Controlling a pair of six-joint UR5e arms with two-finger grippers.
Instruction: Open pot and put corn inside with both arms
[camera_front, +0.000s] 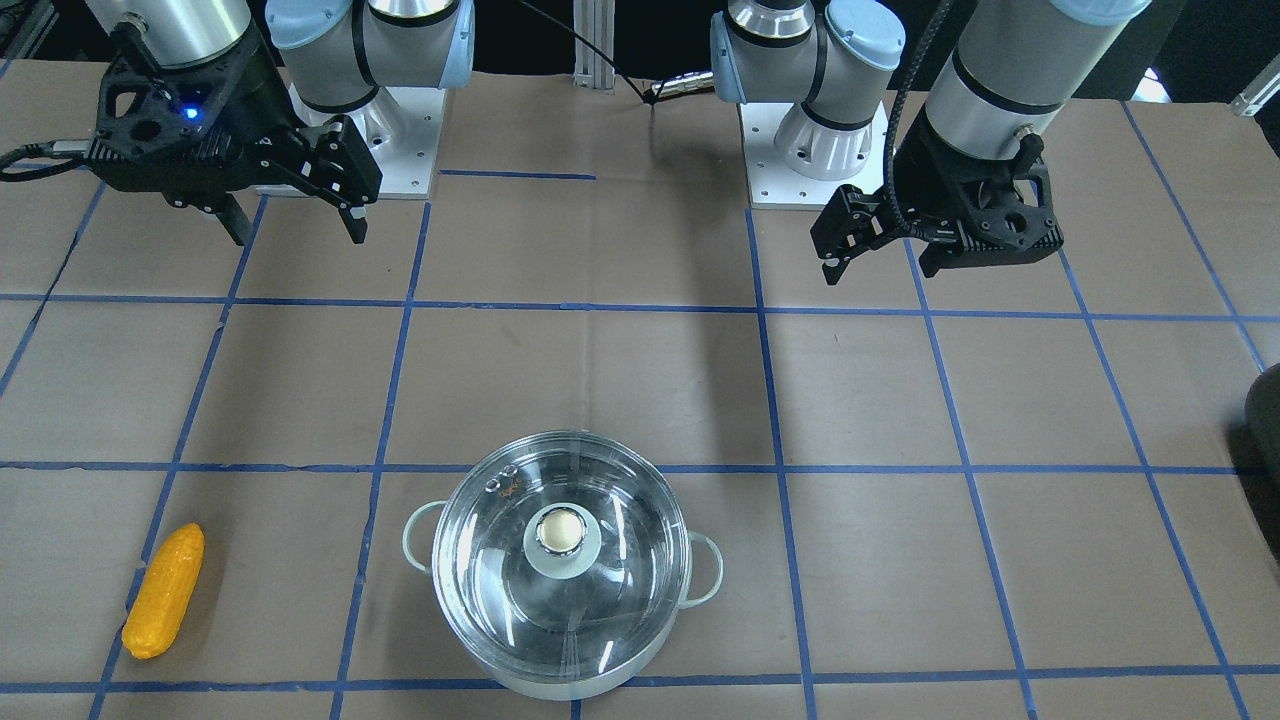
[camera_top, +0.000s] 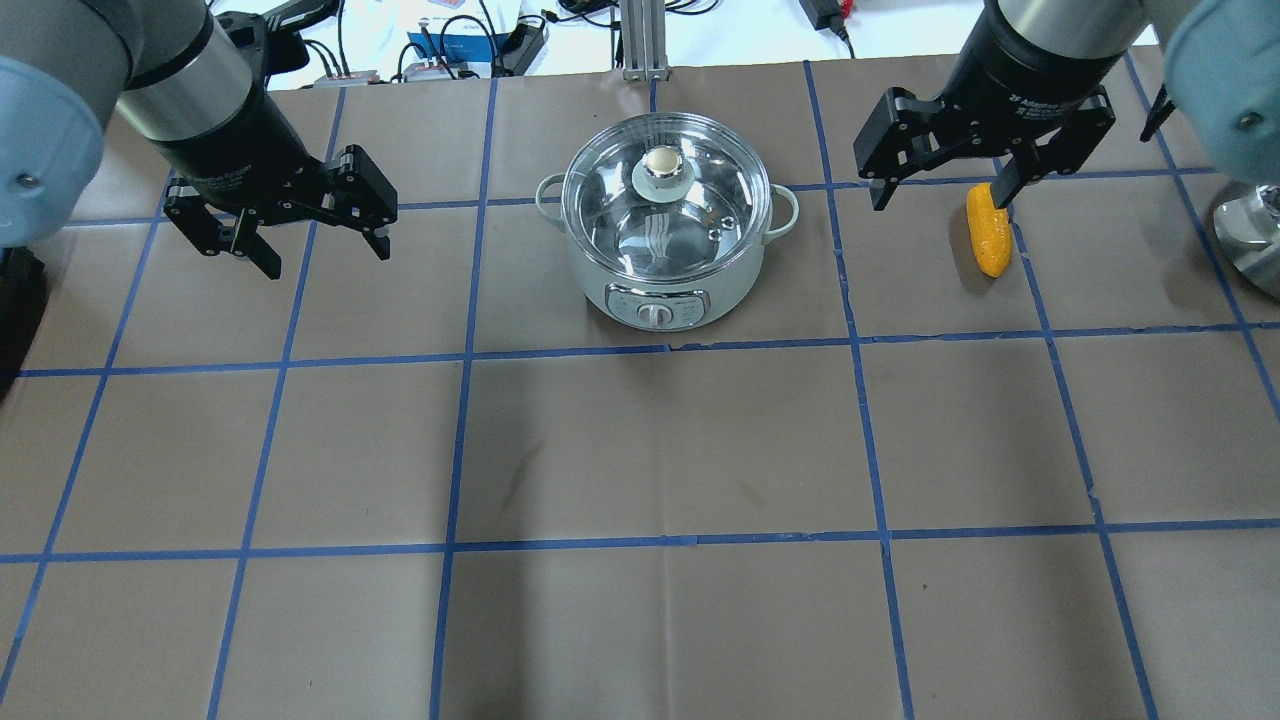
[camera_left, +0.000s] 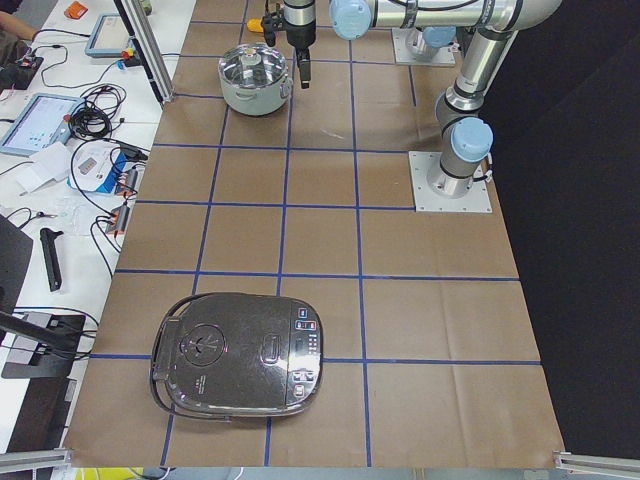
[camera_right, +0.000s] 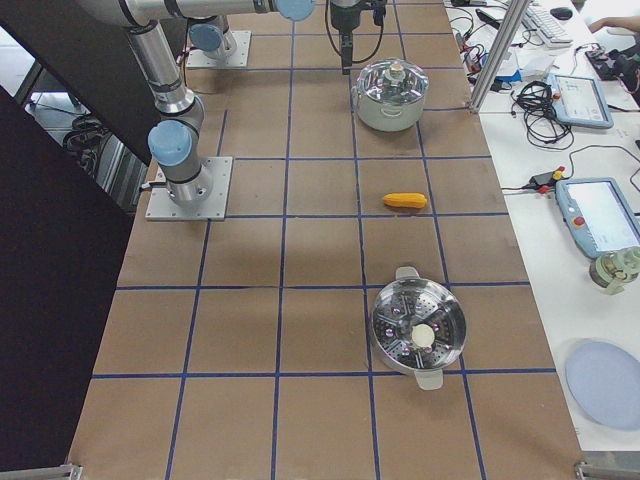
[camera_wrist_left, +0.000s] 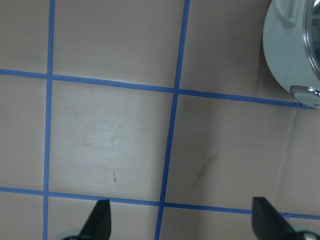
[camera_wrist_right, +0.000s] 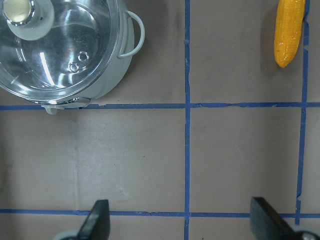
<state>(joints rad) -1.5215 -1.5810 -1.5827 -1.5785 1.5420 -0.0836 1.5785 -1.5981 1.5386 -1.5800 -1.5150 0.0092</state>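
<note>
The pot (camera_top: 665, 240) stands at the far middle of the table, its glass lid (camera_top: 700, 215) on and the pale knob (camera_top: 663, 165) on top. It also shows in the front view (camera_front: 470, 590). The corn (camera_top: 988, 232) lies on the table to the pot's right, also visible in the front view (camera_front: 165, 590) and the right wrist view (camera_wrist_right: 289, 32). My left gripper (camera_top: 326, 258) is open and empty, above the table left of the pot. My right gripper (camera_top: 940, 198) is open and empty, above the table on the near side of the gap between pot and corn.
A black-and-silver rice cooker (camera_left: 240, 355) sits at the table's left end. A second steel pot with a perforated insert (camera_right: 418, 333) sits at the right end. Cables and tablets lie on the white bench (camera_right: 560, 150) beyond the far edge.
</note>
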